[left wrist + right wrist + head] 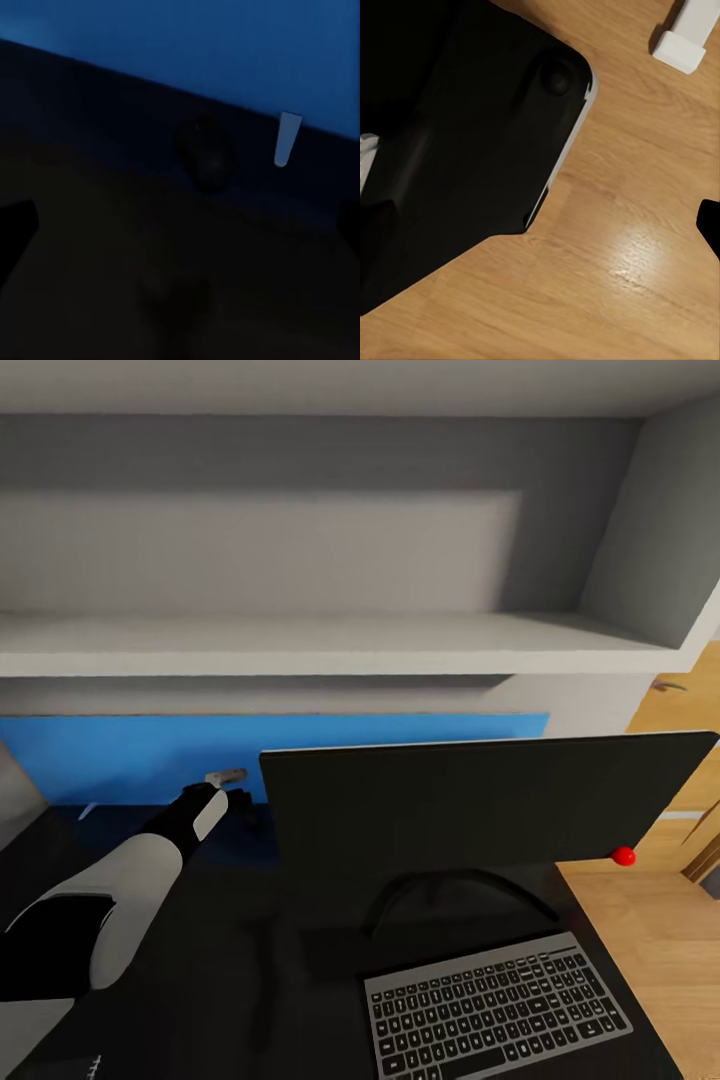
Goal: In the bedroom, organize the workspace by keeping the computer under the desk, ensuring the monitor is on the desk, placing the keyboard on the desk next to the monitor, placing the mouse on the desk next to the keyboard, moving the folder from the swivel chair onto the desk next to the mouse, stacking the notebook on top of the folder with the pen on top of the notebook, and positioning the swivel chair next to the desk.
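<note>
I have the left arm stretched over the desk (230,950) toward its blue back panel (130,755), the left gripper (232,788) low to the left of the monitor (480,800); in the left wrist view the mouse (205,152) sits just short of that panel as a dark lump on a dark top, with the fingertips (15,229) showing at the frame's edges on either side, so I read the jaws as spread with nothing between them. The keyboard (497,1005) lies just in front of the monitor's stand. My worry is contrast; the mouse barely stands out, so I could close beside it or nudge it against the panel; the forearm also passes close to the monitor's edge, and a careless swing could shift the screen. The right gripper (711,225) hangs over the wood floor (622,247) by the desk corner; whether its jaws are apart I cannot tell.
</note>
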{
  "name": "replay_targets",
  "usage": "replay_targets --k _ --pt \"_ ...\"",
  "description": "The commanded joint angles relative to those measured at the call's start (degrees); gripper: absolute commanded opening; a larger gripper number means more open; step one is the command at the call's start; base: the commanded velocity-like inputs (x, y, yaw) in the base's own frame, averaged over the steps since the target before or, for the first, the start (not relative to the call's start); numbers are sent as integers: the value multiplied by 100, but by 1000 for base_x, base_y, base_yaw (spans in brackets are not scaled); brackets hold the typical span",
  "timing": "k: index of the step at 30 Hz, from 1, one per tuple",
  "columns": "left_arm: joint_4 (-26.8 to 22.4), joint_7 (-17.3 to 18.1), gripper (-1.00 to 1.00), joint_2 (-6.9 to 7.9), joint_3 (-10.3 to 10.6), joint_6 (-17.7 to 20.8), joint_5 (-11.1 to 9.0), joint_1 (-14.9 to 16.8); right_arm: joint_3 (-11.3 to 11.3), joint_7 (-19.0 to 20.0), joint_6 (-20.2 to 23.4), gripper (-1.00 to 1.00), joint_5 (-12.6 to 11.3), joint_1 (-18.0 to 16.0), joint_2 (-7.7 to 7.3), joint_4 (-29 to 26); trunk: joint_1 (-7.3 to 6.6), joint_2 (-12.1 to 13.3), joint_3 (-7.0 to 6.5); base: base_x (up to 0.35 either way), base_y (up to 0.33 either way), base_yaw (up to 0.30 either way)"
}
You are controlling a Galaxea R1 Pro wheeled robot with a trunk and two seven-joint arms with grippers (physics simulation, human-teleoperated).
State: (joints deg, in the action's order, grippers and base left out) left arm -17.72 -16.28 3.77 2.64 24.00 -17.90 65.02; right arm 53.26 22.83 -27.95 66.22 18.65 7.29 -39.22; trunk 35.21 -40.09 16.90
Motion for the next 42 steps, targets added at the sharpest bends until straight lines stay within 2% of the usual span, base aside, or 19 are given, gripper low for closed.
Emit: replay_targets --k 1,42 --pt "-11 -39 100 3 33 26 -58 9 34 32 -32 100 35 -4 8 -16 2 -7 16 0 0 0" --pt "-12 -43 100 -3 17 -68 -117 57 28 32 -44 100 14 -3 9 -60 2 -7 388 0 0 0"
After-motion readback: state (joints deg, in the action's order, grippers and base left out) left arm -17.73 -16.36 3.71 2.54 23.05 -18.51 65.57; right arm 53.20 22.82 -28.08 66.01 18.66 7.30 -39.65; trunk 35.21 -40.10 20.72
